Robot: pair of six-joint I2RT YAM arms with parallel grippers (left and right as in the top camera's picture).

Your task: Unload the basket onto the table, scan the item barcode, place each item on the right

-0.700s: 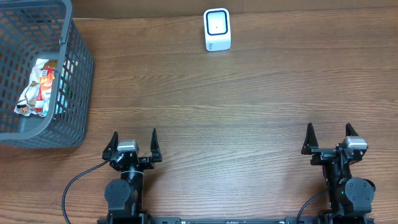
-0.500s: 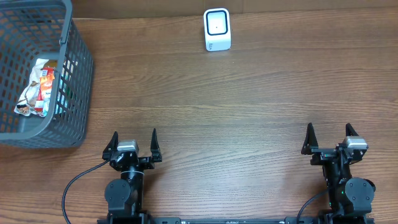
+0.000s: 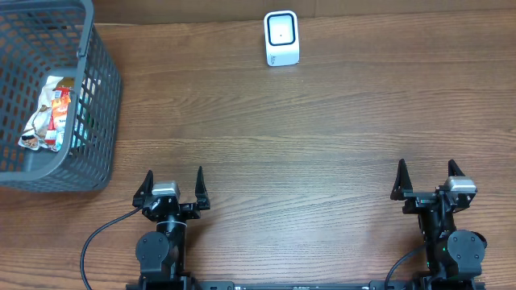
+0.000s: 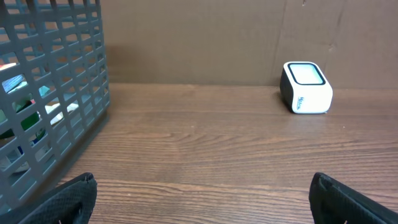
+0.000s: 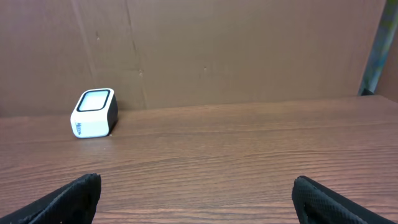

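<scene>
While they sit at the near edge of the table (image 3: 306, 137), the left hand (image 3: 173, 173) and right hand (image 3: 427, 165) are released wide, grasping nothing. Snack packet (image 3: 50, 113): lying inside the grey basket (image 3: 87, 48), far left. White scanner (image 3: 281, 38): upright at the far edge, well apart from basket and hands.

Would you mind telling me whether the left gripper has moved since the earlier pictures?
No. The left gripper sits at the same spot relative to the basket.
</scene>
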